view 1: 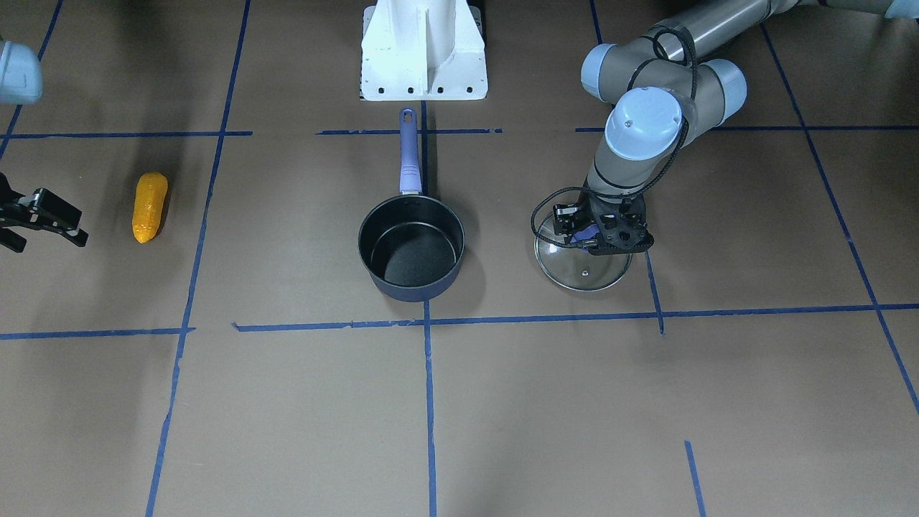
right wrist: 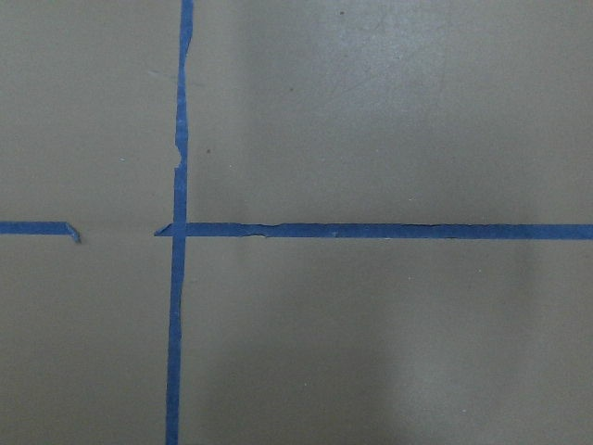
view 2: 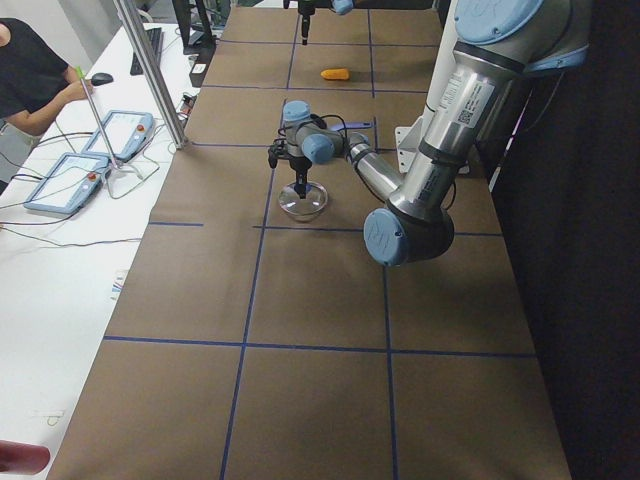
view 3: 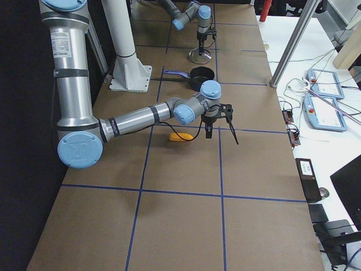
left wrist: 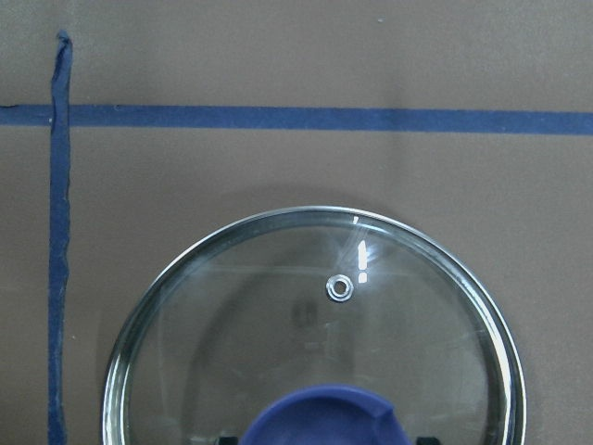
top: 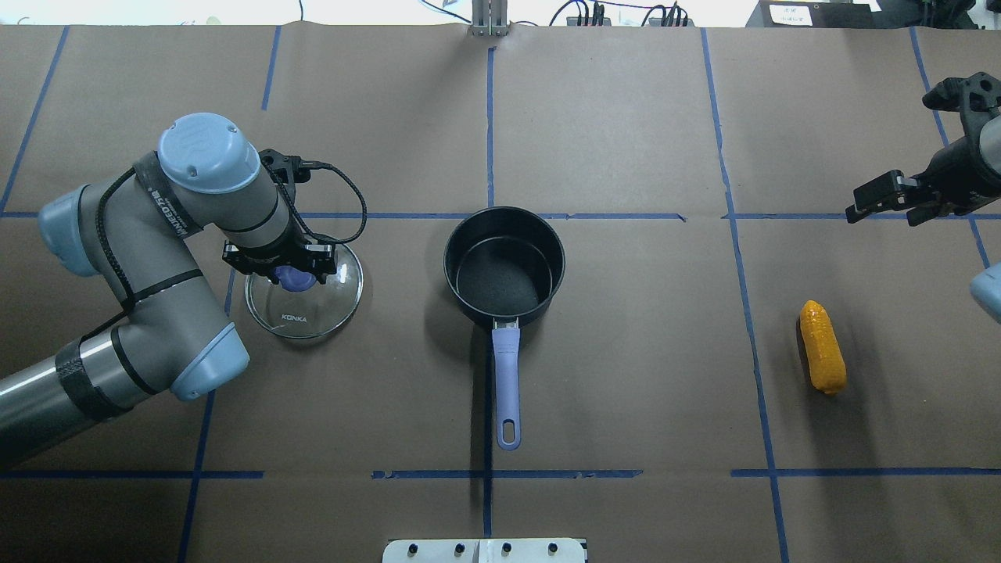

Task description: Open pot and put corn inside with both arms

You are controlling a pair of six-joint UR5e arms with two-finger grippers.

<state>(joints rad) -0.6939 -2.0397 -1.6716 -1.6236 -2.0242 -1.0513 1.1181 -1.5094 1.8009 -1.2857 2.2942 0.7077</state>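
Where corn (top: 822, 346) lies, right gripper (view 1: 39, 233) hovers nearby

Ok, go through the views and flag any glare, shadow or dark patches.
Left wrist view: one small white glint on the steel-rimmed round glass lid, beside its vent hole. Overhead view: the strip along the top is blown out white, and the orange-yellow toy corn cob casts a soft shadow. Both side views: the robot's side falls into black.

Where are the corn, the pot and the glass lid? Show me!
corn (top: 822, 347), overhead view, middle of the cob
pot (top: 496, 283), overhead view, bare bottom inside
glass lid (top: 313, 317), overhead view, clear glass near its rim
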